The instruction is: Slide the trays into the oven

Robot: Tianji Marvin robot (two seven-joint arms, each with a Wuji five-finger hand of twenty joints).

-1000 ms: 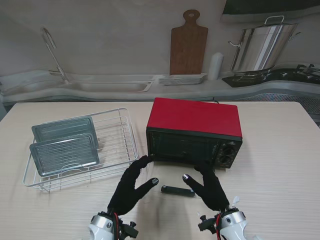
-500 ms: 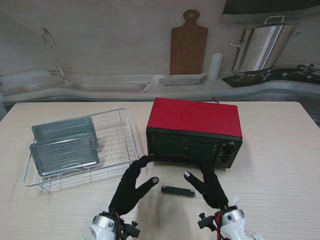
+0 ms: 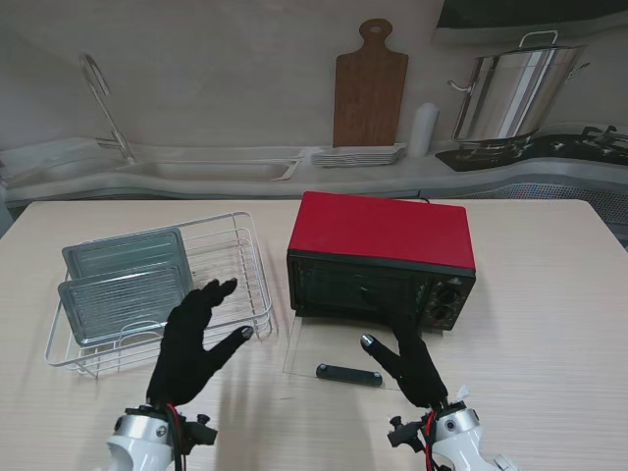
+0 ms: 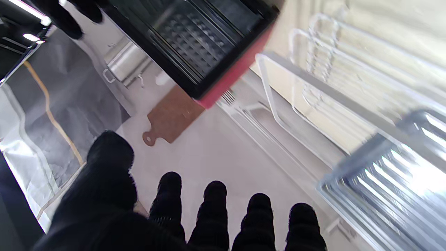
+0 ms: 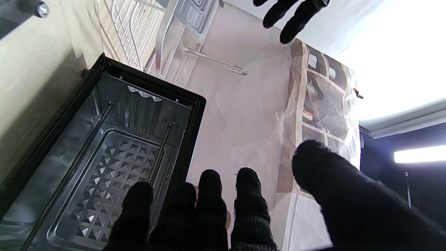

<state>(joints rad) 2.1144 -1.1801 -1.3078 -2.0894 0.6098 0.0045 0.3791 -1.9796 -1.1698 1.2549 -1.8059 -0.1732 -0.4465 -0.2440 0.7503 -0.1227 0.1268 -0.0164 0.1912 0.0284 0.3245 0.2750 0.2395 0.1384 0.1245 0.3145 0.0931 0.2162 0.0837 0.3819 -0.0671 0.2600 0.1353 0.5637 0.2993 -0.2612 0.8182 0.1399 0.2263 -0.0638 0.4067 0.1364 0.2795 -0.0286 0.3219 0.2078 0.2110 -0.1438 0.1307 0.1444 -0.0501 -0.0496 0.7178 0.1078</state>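
The red oven (image 3: 379,232) stands mid-table with its glass door (image 3: 312,349) folded flat toward me, black handle (image 3: 348,374) at the near edge. Its dark cavity (image 5: 104,157) shows in the right wrist view. Two ribbed metal trays, one farther (image 3: 123,251) and one nearer (image 3: 126,302), lean in the white wire rack (image 3: 253,257) on the left. My left hand (image 3: 196,339) hovers open by the rack's near right corner, the nearer tray (image 4: 393,181) just beyond its fingers. Over the door's right side, my right hand (image 3: 407,368) is open and holds nothing.
Behind the table runs a counter with a sink and faucet (image 3: 98,93), a wooden cutting board (image 3: 369,88), stacked plates (image 3: 359,155) and a steel pot (image 3: 510,93). Bare table lies to the right of the oven.
My left hand has left the oven door and swung left to the rack's near right corner. The door now lies flat. My right hand has barely moved.
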